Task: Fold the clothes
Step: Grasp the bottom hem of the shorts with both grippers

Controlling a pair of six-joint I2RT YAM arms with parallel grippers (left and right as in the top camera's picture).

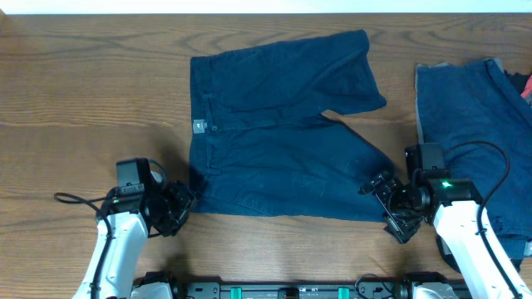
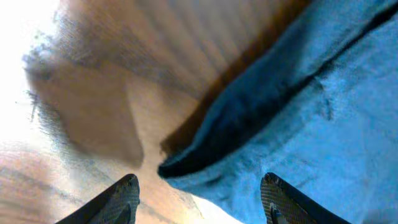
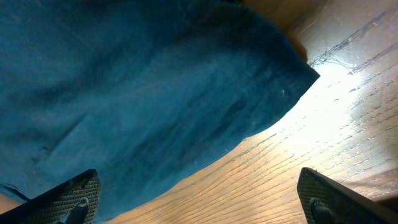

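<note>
Navy shorts (image 1: 274, 124) lie spread flat on the wooden table, waistband to the left with a small pale tag (image 1: 198, 126), legs to the right. My left gripper (image 1: 181, 206) is open at the shorts' near-left waistband corner; in the left wrist view that corner (image 2: 186, 167) lies between my fingers (image 2: 199, 196). My right gripper (image 1: 391, 206) is open at the near-right leg hem; in the right wrist view the hem (image 3: 155, 106) lies above my spread fingers (image 3: 199, 199). More navy cloth with a grey edge (image 1: 474, 108) and a bit of red-pink cloth (image 1: 526, 85) lie at the far right.
The wooden table (image 1: 83, 91) extends bare to the left of the shorts. The pile of other clothes lies under and behind my right arm (image 1: 474, 241). A dark rail (image 1: 291, 291) runs along the table's front edge.
</note>
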